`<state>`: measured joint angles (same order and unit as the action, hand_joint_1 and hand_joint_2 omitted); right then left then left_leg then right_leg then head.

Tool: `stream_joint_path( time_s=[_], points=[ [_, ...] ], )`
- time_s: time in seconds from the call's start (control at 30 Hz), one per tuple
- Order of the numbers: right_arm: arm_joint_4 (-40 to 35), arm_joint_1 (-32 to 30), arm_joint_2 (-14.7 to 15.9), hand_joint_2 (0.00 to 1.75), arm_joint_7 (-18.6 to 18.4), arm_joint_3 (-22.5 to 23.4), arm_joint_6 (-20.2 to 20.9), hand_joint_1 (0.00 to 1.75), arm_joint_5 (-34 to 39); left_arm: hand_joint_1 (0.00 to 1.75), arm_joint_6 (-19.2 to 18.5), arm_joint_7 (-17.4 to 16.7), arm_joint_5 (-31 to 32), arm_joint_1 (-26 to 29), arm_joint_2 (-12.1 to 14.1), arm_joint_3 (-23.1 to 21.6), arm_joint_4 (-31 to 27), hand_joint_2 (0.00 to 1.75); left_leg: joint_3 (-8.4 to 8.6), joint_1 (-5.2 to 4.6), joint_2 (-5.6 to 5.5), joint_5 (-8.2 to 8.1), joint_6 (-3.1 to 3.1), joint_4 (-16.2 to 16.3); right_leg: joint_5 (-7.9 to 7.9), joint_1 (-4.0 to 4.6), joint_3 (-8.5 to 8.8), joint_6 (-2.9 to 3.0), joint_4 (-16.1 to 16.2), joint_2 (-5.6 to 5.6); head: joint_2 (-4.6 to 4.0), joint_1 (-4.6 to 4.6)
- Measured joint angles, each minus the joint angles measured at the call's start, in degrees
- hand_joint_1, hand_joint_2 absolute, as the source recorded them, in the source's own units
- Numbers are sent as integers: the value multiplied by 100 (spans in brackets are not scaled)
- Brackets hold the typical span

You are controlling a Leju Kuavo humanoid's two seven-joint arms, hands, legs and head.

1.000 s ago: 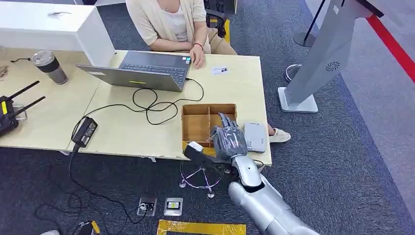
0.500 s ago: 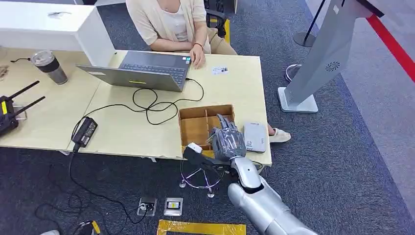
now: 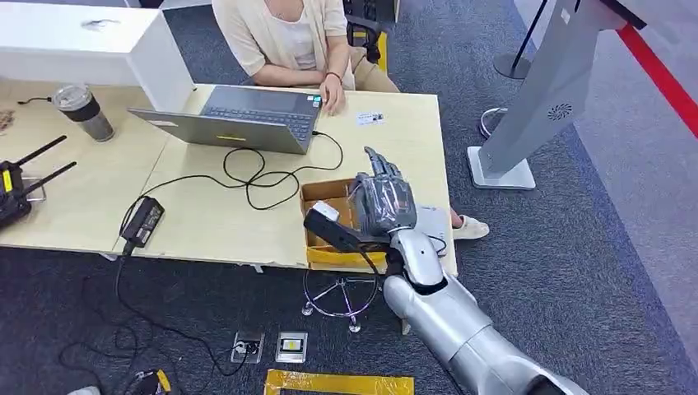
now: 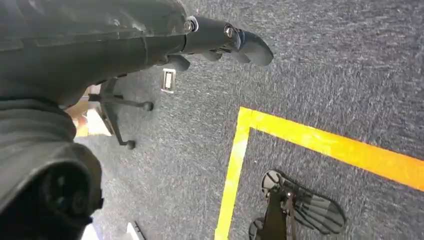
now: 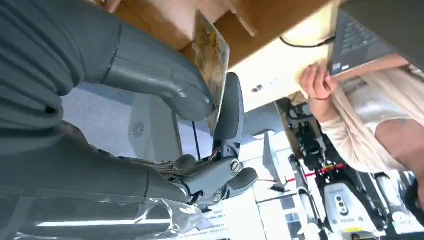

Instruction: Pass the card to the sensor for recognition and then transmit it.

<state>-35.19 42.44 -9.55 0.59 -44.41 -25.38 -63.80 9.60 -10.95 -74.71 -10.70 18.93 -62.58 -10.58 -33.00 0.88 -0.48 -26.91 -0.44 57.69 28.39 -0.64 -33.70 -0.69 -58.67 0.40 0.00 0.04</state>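
My right hand (image 3: 383,202) hangs above the wooden divider box (image 3: 323,216) near the table's front edge. In the right wrist view its thumb and a finger pinch a thin card (image 5: 213,57) with a yellowish printed face, held on edge just off the box (image 5: 260,20). The grey card reader (image 3: 434,224) lies flat on the table right of the box, partly hidden behind my wrist. My left hand (image 4: 225,39) hangs over the carpet with nothing in its fingers.
A person sits at the far side with a hand (image 3: 333,95) by an open laptop (image 3: 247,119). A second small card (image 3: 370,118) lies near them. Black cables (image 3: 255,177) and a power brick (image 3: 141,220) lie left of the box. A grey kiosk stand (image 3: 543,90) is at right.
My right hand has come up out of the box and moved further over the table, with the card between thumb and finger. The box has shifted slightly to the left.
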Motion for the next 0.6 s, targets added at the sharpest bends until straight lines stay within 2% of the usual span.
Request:
stream_joint_path(
  time_s=[0.6],
  points=[
    [-76, 373, -22, 175, 66, 164, -103, 175, -68, 0, -122, 120, 81, 2, 2, 0, 0, 0, -1, 0, -1, 0, 0, 0, 0, 0, 0, 0, -1, 0, 0, 0]
  ],
)
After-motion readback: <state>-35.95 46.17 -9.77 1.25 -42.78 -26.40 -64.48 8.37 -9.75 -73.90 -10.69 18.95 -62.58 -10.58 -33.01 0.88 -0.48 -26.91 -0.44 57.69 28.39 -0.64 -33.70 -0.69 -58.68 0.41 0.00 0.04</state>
